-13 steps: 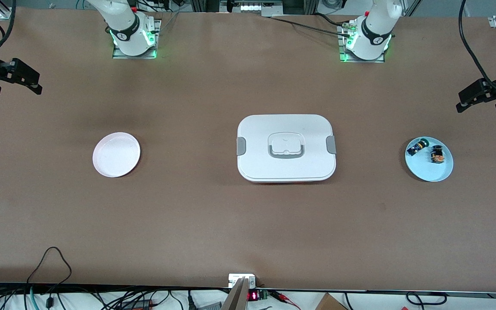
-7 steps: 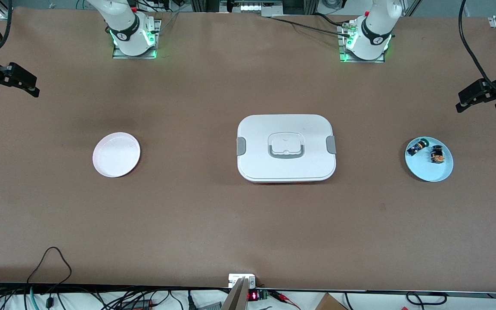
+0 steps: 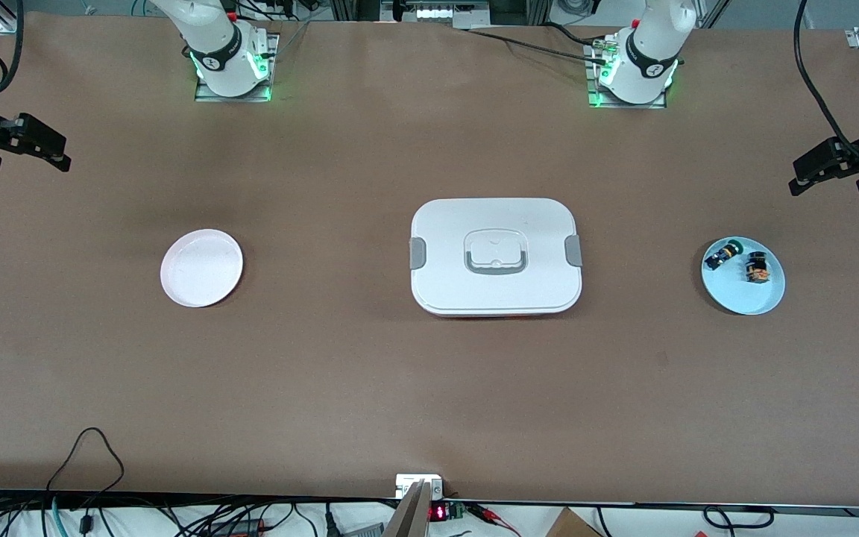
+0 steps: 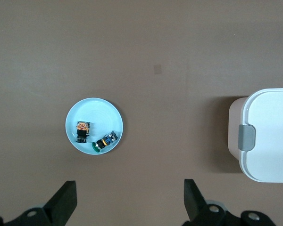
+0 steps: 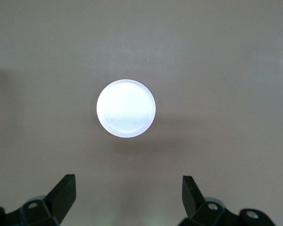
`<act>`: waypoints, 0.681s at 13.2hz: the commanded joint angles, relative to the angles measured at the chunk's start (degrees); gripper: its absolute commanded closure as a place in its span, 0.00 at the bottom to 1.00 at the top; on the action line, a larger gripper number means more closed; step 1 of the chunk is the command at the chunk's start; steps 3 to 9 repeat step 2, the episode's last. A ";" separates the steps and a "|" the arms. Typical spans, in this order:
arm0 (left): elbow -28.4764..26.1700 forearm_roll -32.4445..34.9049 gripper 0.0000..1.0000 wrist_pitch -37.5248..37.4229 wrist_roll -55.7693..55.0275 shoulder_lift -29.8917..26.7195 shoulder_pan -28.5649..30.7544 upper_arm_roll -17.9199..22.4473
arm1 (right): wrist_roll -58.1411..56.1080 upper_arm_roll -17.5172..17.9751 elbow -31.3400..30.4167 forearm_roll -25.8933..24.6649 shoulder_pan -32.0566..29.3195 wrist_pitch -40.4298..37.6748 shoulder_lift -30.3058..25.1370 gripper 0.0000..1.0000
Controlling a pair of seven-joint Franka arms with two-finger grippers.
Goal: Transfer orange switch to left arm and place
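Observation:
The orange switch [image 3: 756,268] [image 4: 83,132] lies on a light blue plate [image 3: 744,297] [image 4: 92,109] toward the left arm's end of the table, beside a blue switch with a green cap [image 3: 722,255] [image 4: 104,141]. The white box [image 3: 496,256] [image 4: 269,141] stands mid-table with its lid on. My left gripper [image 3: 802,176] [image 4: 129,188] hangs open and empty high over the table near that plate. My right gripper [image 3: 60,154] [image 5: 128,181] hangs open and empty over the right arm's end of the table.
An empty white plate [image 3: 201,268] [image 5: 126,108] sits toward the right arm's end of the table. Cables and a small device [image 3: 420,486] line the table edge nearest the front camera. Brown tabletop stretches between the box and each plate.
The right gripper has drifted a little and turned slightly over its end of the table. The left gripper and everything on the table have stayed put.

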 commanded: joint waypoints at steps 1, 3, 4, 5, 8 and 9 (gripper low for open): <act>0.45 -0.53 0.00 -0.64 -0.48 0.10 -0.62 0.59 | -0.75 0.26 1.35 -0.13 -0.56 -0.55 1.60 0.00; 0.45 -0.53 0.00 -0.64 -0.48 0.10 -0.62 0.59 | -0.66 0.26 1.35 -0.13 -0.56 -0.55 1.61 0.00; 0.45 -0.53 0.00 -0.64 -0.48 0.10 -0.62 0.59 | -0.66 0.26 1.35 -0.13 -0.56 -0.55 1.61 0.00; 0.45 -0.53 0.00 -0.64 -0.48 0.10 -0.62 0.59 | -0.66 0.26 1.35 -0.13 -0.56 -0.55 1.61 0.00; 0.45 -0.53 0.00 -0.64 -0.48 0.10 -0.62 0.59 | -0.66 0.26 1.35 -0.13 -0.56 -0.55 1.61 0.00; 0.45 -0.53 0.00 -0.64 -0.48 0.10 -0.62 0.59 | -0.66 0.26 1.35 -0.13 -0.56 -0.55 1.61 0.00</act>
